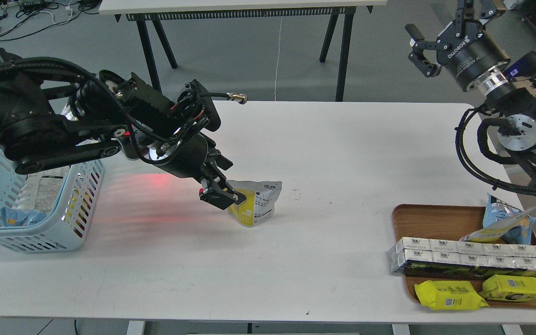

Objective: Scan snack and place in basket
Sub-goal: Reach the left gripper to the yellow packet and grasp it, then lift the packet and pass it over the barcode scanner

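Note:
The snack (259, 204) is a white and yellow pouch with a white label, on the white table (324, 153) near its middle. My left gripper (224, 193) reaches in from the left and its fingers sit at the pouch's left edge, open, not yet closed on it. The light blue basket (82, 204) stands at the table's left edge, partly hidden by my left arm, with packets inside. My right gripper (428, 44) is raised high at the upper right, fingers apart and empty.
A brown wooden tray (428, 216) at the front right holds two bright yellow packs (449, 295), a row of white boxes (472, 256) and a blue-and-yellow bag (505, 223). A red glow lies on the table right of the basket. Another table's legs stand behind.

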Robot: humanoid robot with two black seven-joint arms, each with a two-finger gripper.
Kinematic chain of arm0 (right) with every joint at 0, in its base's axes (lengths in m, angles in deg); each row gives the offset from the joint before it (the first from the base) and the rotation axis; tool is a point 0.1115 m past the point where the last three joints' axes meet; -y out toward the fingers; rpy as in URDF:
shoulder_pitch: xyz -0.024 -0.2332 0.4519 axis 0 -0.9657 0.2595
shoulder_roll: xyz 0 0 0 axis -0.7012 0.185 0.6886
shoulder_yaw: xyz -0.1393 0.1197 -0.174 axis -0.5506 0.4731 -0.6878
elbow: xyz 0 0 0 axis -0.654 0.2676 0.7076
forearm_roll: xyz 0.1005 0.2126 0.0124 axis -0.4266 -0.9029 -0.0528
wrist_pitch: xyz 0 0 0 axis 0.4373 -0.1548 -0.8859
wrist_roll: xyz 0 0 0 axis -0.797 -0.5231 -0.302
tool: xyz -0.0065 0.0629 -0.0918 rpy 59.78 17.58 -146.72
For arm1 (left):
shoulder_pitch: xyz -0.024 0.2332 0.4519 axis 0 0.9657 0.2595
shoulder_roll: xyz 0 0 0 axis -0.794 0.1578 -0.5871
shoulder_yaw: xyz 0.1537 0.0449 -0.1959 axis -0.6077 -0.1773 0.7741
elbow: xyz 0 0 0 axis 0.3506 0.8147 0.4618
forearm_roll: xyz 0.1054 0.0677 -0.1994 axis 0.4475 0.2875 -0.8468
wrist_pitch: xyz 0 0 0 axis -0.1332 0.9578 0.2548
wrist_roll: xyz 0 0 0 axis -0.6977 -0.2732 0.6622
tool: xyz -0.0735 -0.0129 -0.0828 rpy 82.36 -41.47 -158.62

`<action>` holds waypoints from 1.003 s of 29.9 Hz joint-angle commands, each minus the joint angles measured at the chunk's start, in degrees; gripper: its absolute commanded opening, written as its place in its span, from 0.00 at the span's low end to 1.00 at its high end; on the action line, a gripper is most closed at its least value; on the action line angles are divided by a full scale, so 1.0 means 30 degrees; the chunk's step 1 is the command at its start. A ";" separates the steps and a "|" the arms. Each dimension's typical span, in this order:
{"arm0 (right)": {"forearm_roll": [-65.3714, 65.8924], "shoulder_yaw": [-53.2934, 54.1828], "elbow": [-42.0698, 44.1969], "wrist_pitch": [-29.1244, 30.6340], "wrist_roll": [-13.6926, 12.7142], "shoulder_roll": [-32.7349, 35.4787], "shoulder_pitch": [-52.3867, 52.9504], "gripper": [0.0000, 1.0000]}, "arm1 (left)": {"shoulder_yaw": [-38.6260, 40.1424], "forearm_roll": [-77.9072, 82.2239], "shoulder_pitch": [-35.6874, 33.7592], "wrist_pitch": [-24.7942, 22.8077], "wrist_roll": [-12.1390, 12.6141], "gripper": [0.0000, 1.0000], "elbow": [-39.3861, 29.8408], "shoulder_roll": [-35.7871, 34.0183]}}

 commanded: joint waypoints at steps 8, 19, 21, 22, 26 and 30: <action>-0.0021 0.0349 -0.0069 0.0010 -0.0001 0.0319 -0.0460 0.99 | -0.0061 0.0303 0.1955 0.1710 -0.0006 0.47 0.2786 0.1932; -0.0021 0.0408 -0.0187 0.0039 -0.0001 0.0671 -0.0959 0.99 | -0.0354 0.0391 0.1548 0.0460 -0.0006 0.00 0.2907 0.1846; -0.0021 0.0408 -0.0158 0.0068 -0.0001 0.0671 -0.0988 0.99 | -0.0325 0.0391 0.1284 0.0222 -0.0006 0.00 0.2848 0.1758; -0.0021 0.0408 -0.0157 0.0068 -0.0001 0.0671 -0.1046 0.99 | -0.0325 0.0391 0.1254 0.0192 -0.0006 0.00 0.2876 0.1700; -0.0021 0.0496 -0.0187 0.0068 -0.0001 0.0671 -0.1164 0.99 | -0.0266 0.0391 0.1107 0.0163 -0.0006 0.00 0.2848 0.1202; -0.0021 0.0642 -0.0187 0.0039 -0.0001 0.0671 -0.1164 0.99 | -0.0237 0.0391 0.0261 0.0192 -0.0006 0.00 0.2877 0.0647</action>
